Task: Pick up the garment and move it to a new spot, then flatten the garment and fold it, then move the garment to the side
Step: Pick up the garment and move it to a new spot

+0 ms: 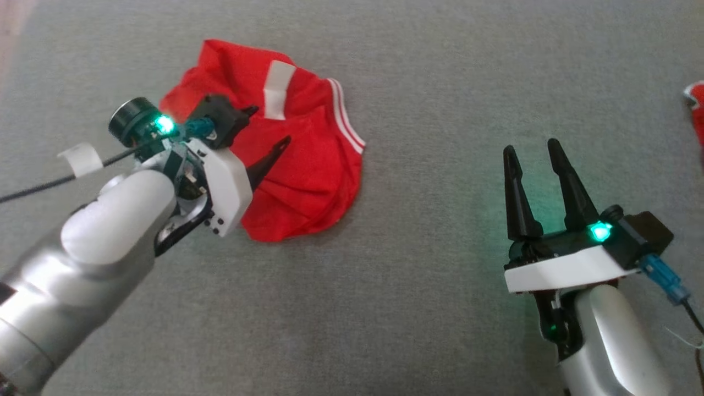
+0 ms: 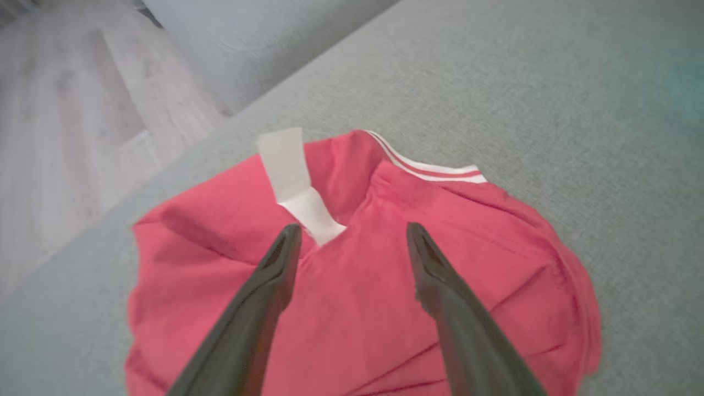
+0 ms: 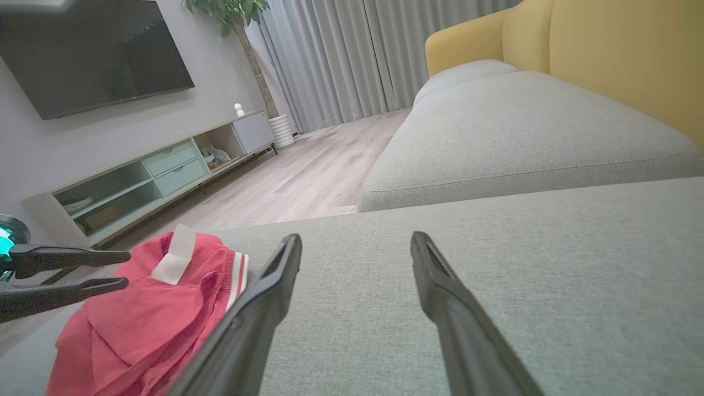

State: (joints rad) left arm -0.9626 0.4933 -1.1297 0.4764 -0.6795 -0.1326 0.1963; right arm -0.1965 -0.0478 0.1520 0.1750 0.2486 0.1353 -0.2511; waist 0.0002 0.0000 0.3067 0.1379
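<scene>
A crumpled red garment [image 1: 308,165] with a white label and white-striped trim lies in a heap on the grey sofa cushion [image 1: 429,286]. My left gripper [image 1: 268,126] hovers over the garment's left part, open, with nothing between its fingers. From the left wrist the garment [image 2: 352,297] lies under the spread fingers of that gripper [image 2: 353,228]. My right gripper [image 1: 531,147] is open and empty above bare cushion, well to the right of the garment. In the right wrist view the gripper [image 3: 355,237] points across the cushion, with the garment [image 3: 148,324] and the left gripper [image 3: 125,269] at lower left.
A second red piece of cloth [image 1: 696,110] pokes in at the right edge. The cushion's edge drops to a wooden floor [image 2: 66,137] just beyond the garment. A yellow backrest [image 3: 605,55], another grey cushion [image 3: 522,126] and a TV cabinet [image 3: 137,181] stand farther off.
</scene>
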